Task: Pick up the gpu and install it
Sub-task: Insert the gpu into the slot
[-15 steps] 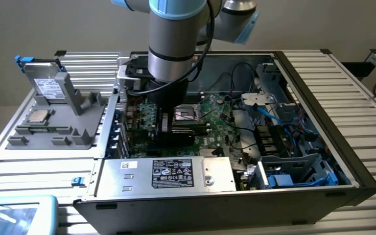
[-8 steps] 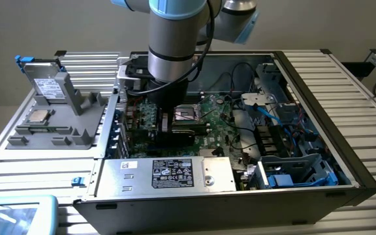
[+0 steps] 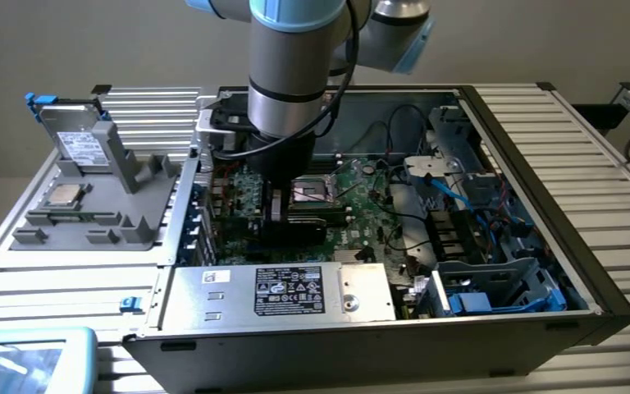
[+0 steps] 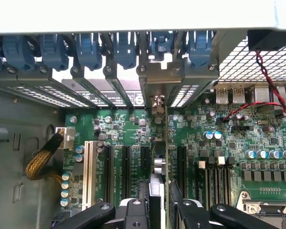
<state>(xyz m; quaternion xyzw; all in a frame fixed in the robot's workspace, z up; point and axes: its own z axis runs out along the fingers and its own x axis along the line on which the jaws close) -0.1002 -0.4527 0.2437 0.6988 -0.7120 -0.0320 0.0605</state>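
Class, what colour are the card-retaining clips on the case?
Blue clips; best seen in wrist view.

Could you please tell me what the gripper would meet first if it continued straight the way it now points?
Probably the motherboard: the gripper points down at it, and the gpu it holds would touch first, though depth is unclear.

The gpu (image 4: pixel 166 143) is a thin green lacquered board with a dull, bare silver metal bracket, and the motherboard (image 4: pixel 257 138) has the same semi-gloss green lacquer, dotted with shiny metal capacitor tops. The hand (image 4: pixel 164 210) is matt black, the slot clips (image 4: pixel 88 47) are smooth blue plastic, and the case wall (image 4: pixel 19 143) is matt grey sheet metal. The counter (image 3: pixel 610 164) is ribbed pale metal, and the silver box (image 3: pixel 216 295) is satin bare metal with a printed label (image 3: pixel 291 290).
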